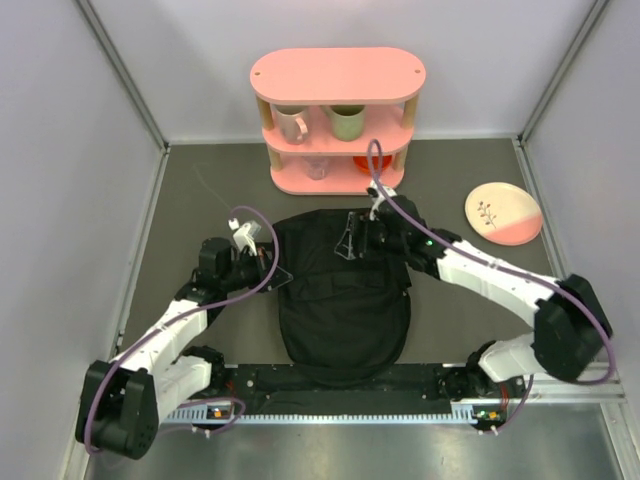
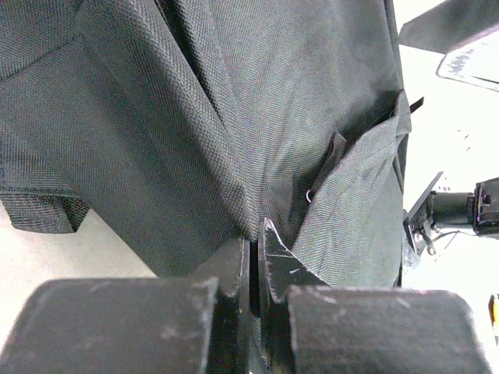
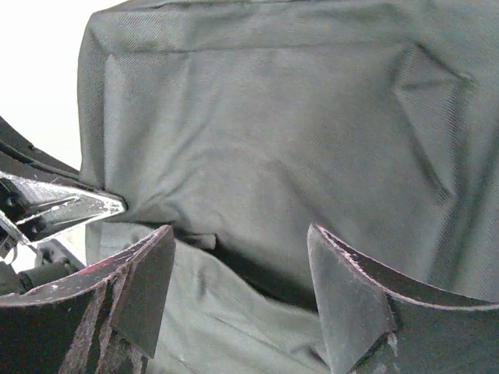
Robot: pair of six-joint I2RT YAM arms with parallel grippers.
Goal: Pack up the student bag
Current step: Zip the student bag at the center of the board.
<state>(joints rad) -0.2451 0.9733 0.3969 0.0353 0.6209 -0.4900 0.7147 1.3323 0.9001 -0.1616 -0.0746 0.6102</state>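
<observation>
Two arms reach in from the near edge of the table (image 1: 200,200) toward the student bag (image 1: 345,300), which lies flat at the middle of the dark surface, its wide end toward the arms and its narrower top toward the pink shelf (image 1: 338,75). At the bag's upper left edge sits the left gripper (image 1: 272,267). In the left wrist view this gripper (image 2: 253,241) has its two fingers pressed almost together, with a fold of the bag's woven cloth (image 2: 195,117) pinched in the thin gap between them. The right gripper (image 1: 352,240) hovers over the top of the bag, near its far edge. In the right wrist view its fingers (image 3: 238,257) stand wide apart with nothing between them, and the wrinkled black fabric (image 3: 273,117) lies just beyond the tips. I cannot tell whether they touch the cloth. The bag looks floppy and creased, with a seam running across its middle. On the shelf behind it stand a pale mug (image 1: 292,124) and a green mug (image 1: 347,122) side by side on the middle level, and a clear glass (image 1: 317,166) sits on the level below. A round plate (image 1: 503,214), cream with a pink edge, rests on the table to the right of the bag, well apart from it.
</observation>
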